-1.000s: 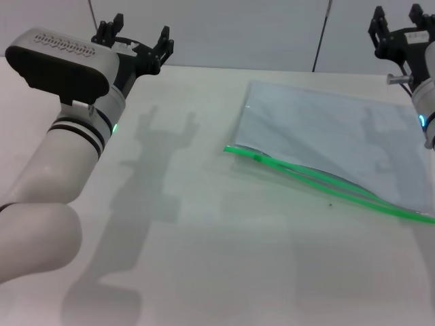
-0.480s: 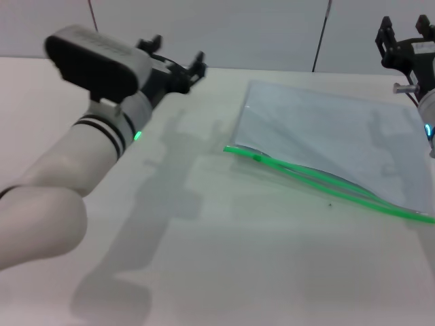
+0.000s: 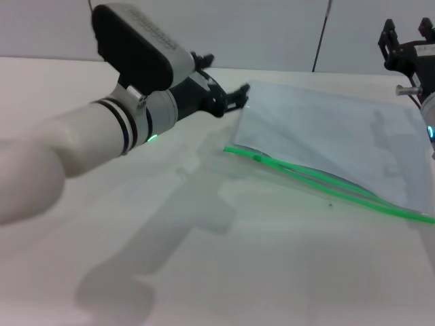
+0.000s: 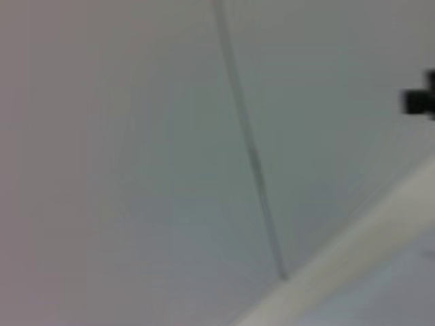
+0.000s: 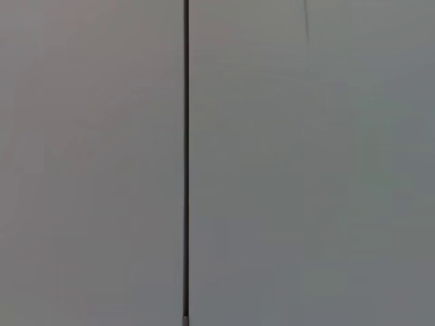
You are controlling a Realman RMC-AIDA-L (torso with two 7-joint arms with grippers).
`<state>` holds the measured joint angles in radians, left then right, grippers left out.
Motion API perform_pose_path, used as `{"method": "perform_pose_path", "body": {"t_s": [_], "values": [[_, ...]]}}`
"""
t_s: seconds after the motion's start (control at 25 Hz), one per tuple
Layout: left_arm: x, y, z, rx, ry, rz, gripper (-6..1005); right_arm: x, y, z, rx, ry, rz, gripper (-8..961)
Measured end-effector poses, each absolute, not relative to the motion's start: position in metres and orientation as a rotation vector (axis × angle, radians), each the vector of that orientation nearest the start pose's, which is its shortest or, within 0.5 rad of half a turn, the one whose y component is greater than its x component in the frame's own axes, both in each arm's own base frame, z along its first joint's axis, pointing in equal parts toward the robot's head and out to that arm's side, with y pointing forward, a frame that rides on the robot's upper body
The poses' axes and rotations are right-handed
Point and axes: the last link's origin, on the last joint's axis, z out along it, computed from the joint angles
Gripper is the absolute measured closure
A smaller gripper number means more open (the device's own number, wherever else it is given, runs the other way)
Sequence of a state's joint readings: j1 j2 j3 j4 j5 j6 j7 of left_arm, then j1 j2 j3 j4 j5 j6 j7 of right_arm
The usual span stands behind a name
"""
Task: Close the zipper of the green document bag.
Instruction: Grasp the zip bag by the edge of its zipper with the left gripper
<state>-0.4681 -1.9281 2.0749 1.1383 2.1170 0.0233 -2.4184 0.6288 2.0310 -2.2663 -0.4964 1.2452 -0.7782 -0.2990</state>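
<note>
The green document bag (image 3: 326,139) lies flat on the white table at the right, a translucent grey-blue pouch. Its zipper (image 3: 319,183) runs along the near long edge as two bright green strips that stand apart, with a small green slider (image 3: 257,157) near the left end. My left gripper (image 3: 224,85) is open, stretched across the table, its fingertips just beside the bag's far left corner. My right gripper (image 3: 408,37) is held high at the far right, above the bag's right end, fingers spread open. Both wrist views show mostly the wall.
The white table (image 3: 204,272) spreads out in front of the bag and to its left. A grey panelled wall (image 3: 272,27) stands behind the table's far edge. My left arm (image 3: 102,142) reaches across the table's left half.
My left arm has swung right and forward across the table, bringing its gripper from the far left back edge to the bag's left corner. The right gripper has barely moved.
</note>
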Motion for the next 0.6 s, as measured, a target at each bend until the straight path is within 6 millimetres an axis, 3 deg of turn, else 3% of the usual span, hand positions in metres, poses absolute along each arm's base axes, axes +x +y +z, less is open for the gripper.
{"method": "perform_pose_path", "body": {"t_s": [0.24, 0.56, 0.6], "values": [[-0.160, 0.387, -0.049, -2.405, -0.245, -0.133, 176, 0.243, 0.422, -0.023, -1.581, 0.578, 0.611, 337], [-0.150, 0.383, -0.046, -2.484, -0.082, 0.132, 189, 0.243, 0.423, -0.023, -1.583, 0.575, 0.607, 337], [-0.148, 0.382, -0.047, -2.490, -0.064, 0.155, 236, 0.243, 0.423, -0.023, -1.583, 0.574, 0.605, 337]]}}
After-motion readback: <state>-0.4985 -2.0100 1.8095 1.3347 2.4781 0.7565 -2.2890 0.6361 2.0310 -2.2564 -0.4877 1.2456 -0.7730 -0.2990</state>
